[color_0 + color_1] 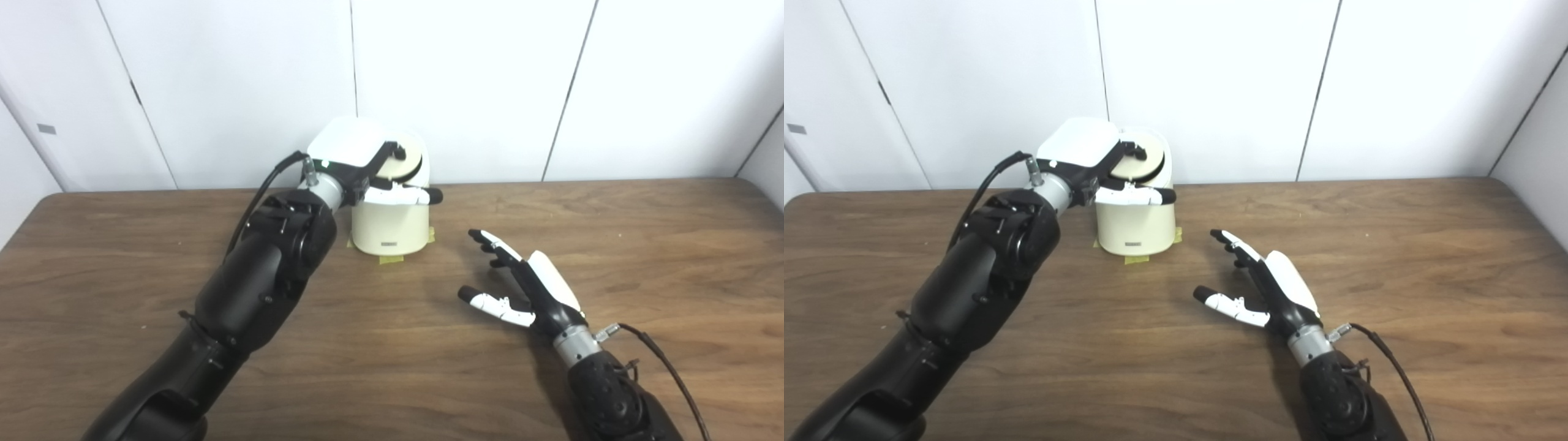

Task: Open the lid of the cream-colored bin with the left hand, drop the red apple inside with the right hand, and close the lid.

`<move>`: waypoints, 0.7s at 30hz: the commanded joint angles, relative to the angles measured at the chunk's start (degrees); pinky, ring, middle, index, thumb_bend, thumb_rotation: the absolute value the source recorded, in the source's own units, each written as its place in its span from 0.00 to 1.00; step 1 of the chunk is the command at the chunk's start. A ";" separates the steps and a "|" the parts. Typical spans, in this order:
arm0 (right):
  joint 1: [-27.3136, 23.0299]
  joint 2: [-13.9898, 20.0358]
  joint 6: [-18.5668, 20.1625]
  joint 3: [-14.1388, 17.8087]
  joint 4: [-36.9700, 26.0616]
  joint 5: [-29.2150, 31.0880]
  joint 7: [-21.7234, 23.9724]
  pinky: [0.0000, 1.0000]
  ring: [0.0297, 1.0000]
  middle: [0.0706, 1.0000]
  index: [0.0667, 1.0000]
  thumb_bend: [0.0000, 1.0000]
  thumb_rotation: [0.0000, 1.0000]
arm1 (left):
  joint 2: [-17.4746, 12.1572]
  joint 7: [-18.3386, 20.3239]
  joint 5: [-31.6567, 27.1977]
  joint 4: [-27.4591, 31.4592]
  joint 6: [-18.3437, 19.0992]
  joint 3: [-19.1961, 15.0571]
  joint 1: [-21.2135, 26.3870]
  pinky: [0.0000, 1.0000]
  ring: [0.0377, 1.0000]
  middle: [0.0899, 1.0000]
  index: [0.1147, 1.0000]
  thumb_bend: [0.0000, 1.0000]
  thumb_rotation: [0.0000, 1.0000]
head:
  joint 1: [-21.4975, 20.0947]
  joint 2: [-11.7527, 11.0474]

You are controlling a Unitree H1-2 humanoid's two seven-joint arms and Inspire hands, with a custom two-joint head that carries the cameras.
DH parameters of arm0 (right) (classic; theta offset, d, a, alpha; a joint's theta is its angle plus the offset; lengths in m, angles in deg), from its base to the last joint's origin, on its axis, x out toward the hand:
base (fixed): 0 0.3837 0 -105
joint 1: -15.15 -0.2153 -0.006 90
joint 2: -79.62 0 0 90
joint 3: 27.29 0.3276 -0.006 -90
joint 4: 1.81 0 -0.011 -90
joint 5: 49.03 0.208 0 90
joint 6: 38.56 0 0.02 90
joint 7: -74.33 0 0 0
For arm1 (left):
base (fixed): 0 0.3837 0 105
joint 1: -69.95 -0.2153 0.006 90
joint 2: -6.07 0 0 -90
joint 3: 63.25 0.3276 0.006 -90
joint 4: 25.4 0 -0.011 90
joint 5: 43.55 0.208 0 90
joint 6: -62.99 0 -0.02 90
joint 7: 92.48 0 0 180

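The cream-colored bin [392, 226] stands at the back middle of the wooden table. Its round lid [409, 160] is tilted up at the top. My left hand [361, 165] rests on the bin's top, fingertips on the lid's top face and thumb lying along the front rim. My right hand [527, 288] is open and empty, palm to the left, just above the table to the right of and nearer than the bin. No red apple shows in either view; the bin's inside is hidden.
Yellow tape pieces [390, 260] mark the bin's base. A white panelled wall [490, 92] runs close behind the table's back edge. The wooden table [643, 245] stretches to the right of my right hand.
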 commanded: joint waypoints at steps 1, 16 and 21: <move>-1.47 0.13 0.18 0.32 -2.09 0.49 0.05 0.77 0.87 0.89 0.89 0.58 0.76 | -0.30 -2.27 -0.18 -1.14 -0.32 -1.22 1.73 1.00 0.91 0.75 0.72 0.84 1.00 | -0.06 0.12; -1.36 -0.21 3.53 -0.44 -3.78 -0.40 1.36 0.80 0.89 0.91 0.90 0.60 0.73 | -2.02 -12.27 -1.53 -14.35 -4.16 -0.73 0.39 1.00 0.91 0.76 0.76 0.82 1.00 | -0.60 0.16; -1.42 -0.16 3.67 -0.47 -3.93 -0.51 1.24 0.78 0.88 0.91 0.90 0.61 0.74 | -2.34 -13.84 -1.85 -13.64 -4.84 -0.46 -0.12 1.00 0.90 0.72 0.75 0.80 1.00 | -0.55 0.35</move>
